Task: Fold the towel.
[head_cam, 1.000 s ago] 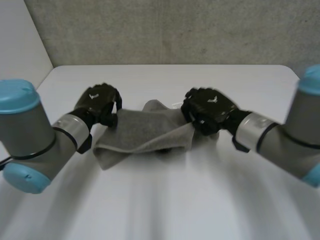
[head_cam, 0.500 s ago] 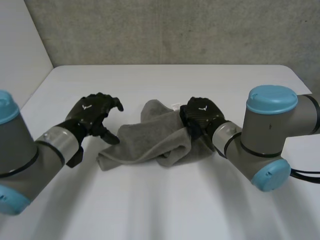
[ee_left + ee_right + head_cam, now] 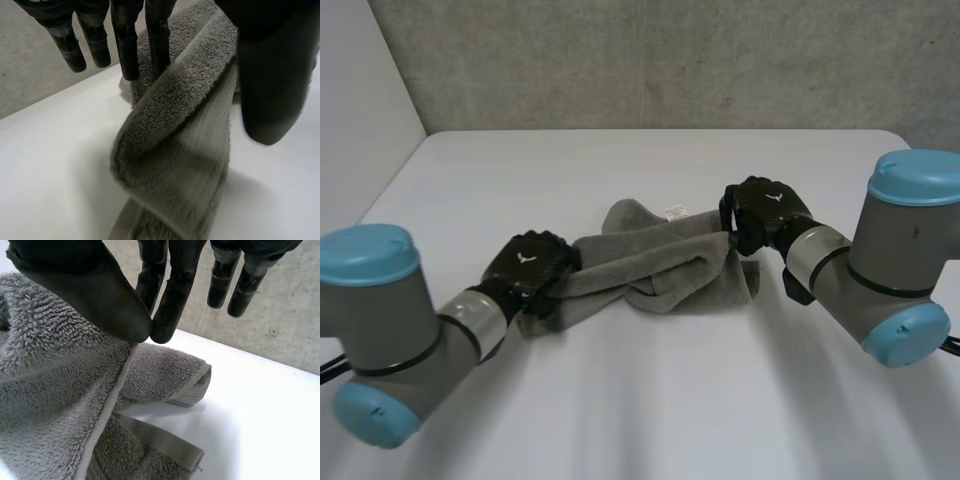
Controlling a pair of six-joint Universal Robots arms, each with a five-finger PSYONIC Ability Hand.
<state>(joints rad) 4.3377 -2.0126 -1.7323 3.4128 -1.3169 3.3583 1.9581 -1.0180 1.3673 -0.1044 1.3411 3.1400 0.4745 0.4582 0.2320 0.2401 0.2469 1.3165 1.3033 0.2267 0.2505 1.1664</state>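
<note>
Spread half a second ago, the left hand (image 3: pixel 530 272) now pinches the 9 o'clock end of the crumpled grey terry towel (image 3: pixel 650 270) at the centre of the white table (image 3: pixel 640 400). The right hand (image 3: pixel 760 210) pinches its 3 o'clock edge, likely readying a fold.

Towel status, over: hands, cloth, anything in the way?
Left hand pinches towel at its left end. Right hand pinches an edge at the right end. Towel bunched between them, not folded flat.
</note>
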